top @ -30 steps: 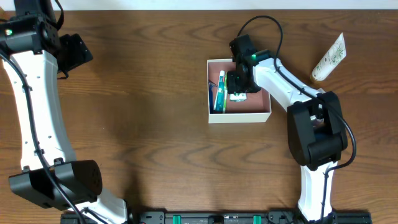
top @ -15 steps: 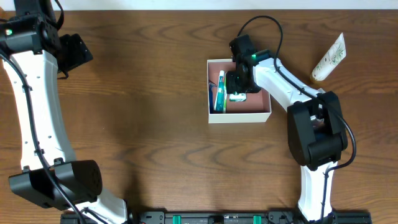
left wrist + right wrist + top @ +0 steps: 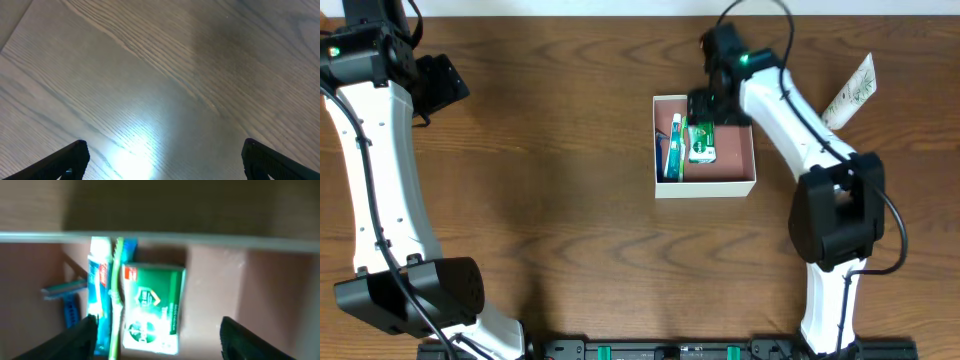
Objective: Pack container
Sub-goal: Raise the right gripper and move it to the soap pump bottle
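Observation:
The container (image 3: 705,188) is a white-walled square box with a pink inside, right of the table's middle. In it a green soap box (image 3: 701,141) lies flat beside a toothpaste tube (image 3: 673,147). The right wrist view shows the soap box (image 3: 152,310), the toothpaste tube (image 3: 98,295), a green toothbrush (image 3: 117,300) and a blue razor (image 3: 65,297) behind the container's white wall (image 3: 160,239). My right gripper (image 3: 705,108) (image 3: 158,321) hangs open over the far rim, holding nothing. My left gripper (image 3: 440,85) (image 3: 164,146) is open over bare wood at the far left.
A cream tube (image 3: 848,92) with green leaf print lies on the table at the far right, beyond my right arm. The table's far edge runs just behind it.
My right gripper has opened and let go of the green soap box, which now lies in the container. The gripper has drawn back toward the far rim. The left arm has not moved.

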Tool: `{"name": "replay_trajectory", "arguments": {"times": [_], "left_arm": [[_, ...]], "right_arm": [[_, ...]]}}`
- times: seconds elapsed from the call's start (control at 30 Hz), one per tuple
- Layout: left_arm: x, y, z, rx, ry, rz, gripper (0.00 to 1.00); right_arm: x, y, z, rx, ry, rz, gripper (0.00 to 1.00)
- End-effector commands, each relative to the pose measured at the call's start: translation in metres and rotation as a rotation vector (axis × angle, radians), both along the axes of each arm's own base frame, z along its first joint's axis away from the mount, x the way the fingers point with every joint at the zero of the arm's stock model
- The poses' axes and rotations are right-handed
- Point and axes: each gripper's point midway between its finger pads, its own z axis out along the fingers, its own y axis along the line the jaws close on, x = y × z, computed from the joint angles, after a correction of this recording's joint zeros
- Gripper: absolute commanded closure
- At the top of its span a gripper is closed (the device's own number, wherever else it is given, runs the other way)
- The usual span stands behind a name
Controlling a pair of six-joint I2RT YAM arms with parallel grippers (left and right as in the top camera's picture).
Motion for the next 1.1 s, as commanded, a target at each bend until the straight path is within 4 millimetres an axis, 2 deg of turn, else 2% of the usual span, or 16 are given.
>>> {"name": "replay_trajectory", "arguments": {"times": [0.0,0.07,0.13,0.23,0.37,0.53,0.73,0.87,0.93,1.07], "left_arm": [[-0.001,0.003,-0.005,0.003,0.019,0.009,0.02],[-0.001,0.003,-0.005,0.003,0.019,0.009,0.02],[-0.001,0.003,-0.005,0.003,0.019,0.008,0.02],[-0.001,0.003,-0.005,0.003,0.019,0.008,0.02],[-0.001,0.003,-0.005,0.003,0.019,0.008,0.02],[-0.001,0.003,-0.005,0.003,0.019,0.009,0.02],[-0.001,0.003,-0.005,0.003,0.019,0.009,0.02],[-0.001,0.003,-0.005,0.003,0.019,0.008,0.02],[-0.001,0.003,-0.005,0.003,0.019,0.009,0.02],[-0.001,0.003,-0.005,0.003,0.019,0.008,0.02]], "right_arm": [[0.025,-0.021,0.063,-0.042,-0.142,-0.002,0.18],[0.029,-0.035,0.091,-0.08,-0.176,0.001,0.15],[0.023,-0.053,0.112,-0.133,-0.175,0.022,0.13],[-0.001,-0.084,0.13,-0.223,-0.101,0.058,0.08],[-0.037,-0.121,0.143,-0.3,0.024,0.04,0.01],[-0.045,-0.118,0.156,-0.182,0.004,0.136,0.01],[-0.06,-0.134,0.188,-0.203,-0.074,0.218,0.01],[-0.087,-0.152,0.218,-0.206,-0.133,0.167,0.01],[-0.106,-0.158,0.225,-0.175,-0.142,0.148,0.01],[-0.144,-0.159,0.22,-0.069,-0.109,0.122,0.01]]}}
